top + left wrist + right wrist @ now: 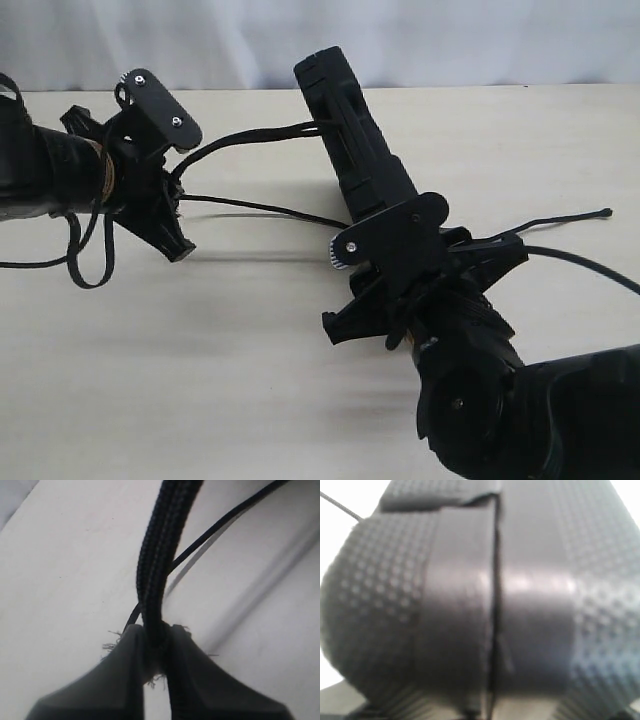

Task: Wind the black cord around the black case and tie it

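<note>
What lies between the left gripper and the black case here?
Only the black cord: two strands run from the left gripper to the black case, above bare table, seen in the exterior view.

Pale cream table [200,380]; black cord [604,212] end lies on it, far right.

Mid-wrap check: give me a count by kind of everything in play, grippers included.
black case: 1
black cord: 1
grippers: 2 (left gripper, right gripper)
Total: 4
</note>
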